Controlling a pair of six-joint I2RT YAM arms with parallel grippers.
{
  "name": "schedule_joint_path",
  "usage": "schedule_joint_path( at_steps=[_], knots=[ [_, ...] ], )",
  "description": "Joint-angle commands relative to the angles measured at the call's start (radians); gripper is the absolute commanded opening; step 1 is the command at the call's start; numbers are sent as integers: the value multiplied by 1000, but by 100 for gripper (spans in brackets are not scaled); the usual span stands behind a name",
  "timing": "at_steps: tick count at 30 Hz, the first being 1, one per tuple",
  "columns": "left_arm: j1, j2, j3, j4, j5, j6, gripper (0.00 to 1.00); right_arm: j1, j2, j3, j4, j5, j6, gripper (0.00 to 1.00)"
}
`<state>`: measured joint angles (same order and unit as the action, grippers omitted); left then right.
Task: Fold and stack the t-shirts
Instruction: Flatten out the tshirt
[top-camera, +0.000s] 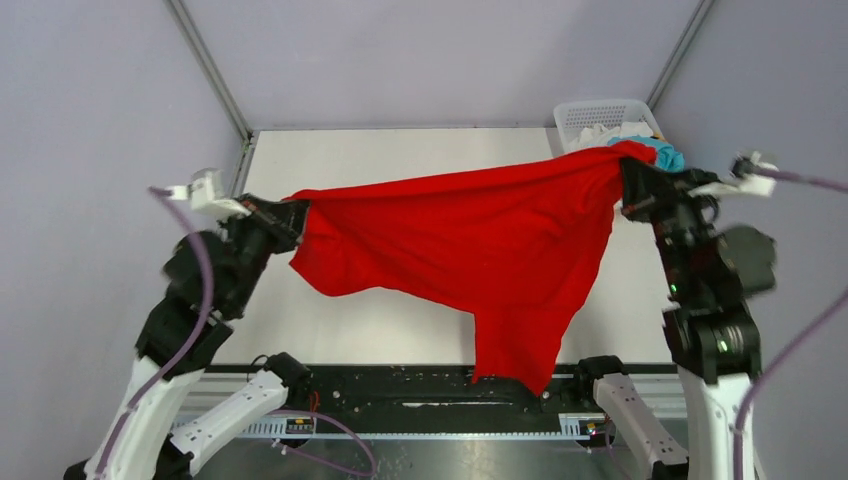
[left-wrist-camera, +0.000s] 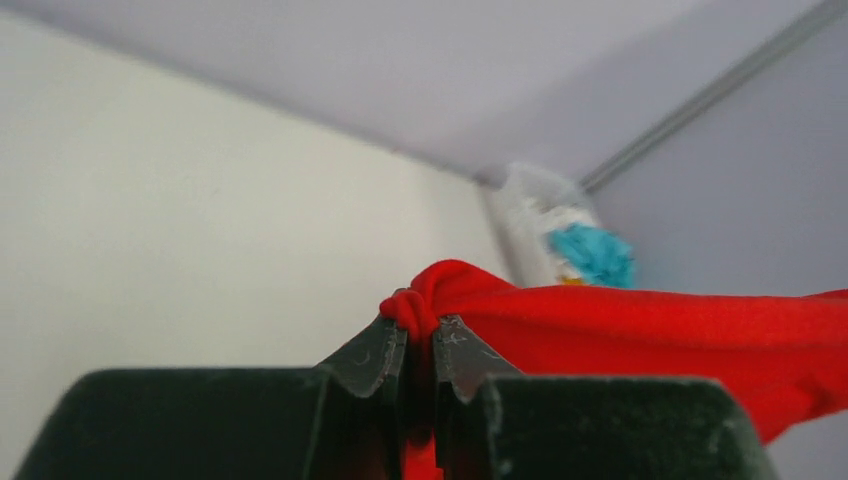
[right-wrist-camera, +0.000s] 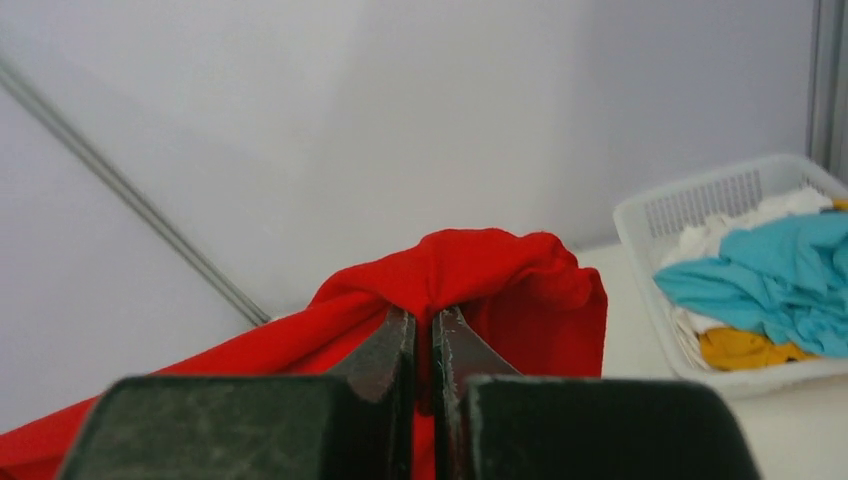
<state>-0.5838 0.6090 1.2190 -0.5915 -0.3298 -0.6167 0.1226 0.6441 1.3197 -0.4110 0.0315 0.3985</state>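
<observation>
The red t-shirt (top-camera: 470, 245) hangs stretched in the air between both arms above the white table (top-camera: 400, 155). Its lower part droops to the near table edge. My left gripper (top-camera: 300, 212) is shut on the shirt's left end, which bunches between the fingertips in the left wrist view (left-wrist-camera: 440, 295). My right gripper (top-camera: 628, 180) is shut on the right end, as the right wrist view shows (right-wrist-camera: 480, 270). The turquoise-blue t-shirt (right-wrist-camera: 770, 275), the orange-yellow t-shirt (right-wrist-camera: 740, 347) and the white t-shirt (right-wrist-camera: 750, 220) lie crumpled in the basket.
A white perforated plastic basket (top-camera: 590, 113) stands at the table's far right corner, just behind my right gripper. It also shows in the right wrist view (right-wrist-camera: 690, 205). Grey walls enclose the table on three sides.
</observation>
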Motion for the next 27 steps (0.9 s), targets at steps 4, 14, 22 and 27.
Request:
schedule_joint_path(
  at_steps=[4,14,22,27],
  knots=[
    [93,349,-167,-8,-185,-86,9,-1,405,-167,149,135,-18,0],
    [343,994,108,105,154,-19,99,5,1126,213,70,160,-63,99],
    [385,810,-73,73,90,-61,99,36,938,24,106,135,-46,99],
    [430,627,-278,76,86,-98,99,50,689,-231,134,135,48,99]
  ],
)
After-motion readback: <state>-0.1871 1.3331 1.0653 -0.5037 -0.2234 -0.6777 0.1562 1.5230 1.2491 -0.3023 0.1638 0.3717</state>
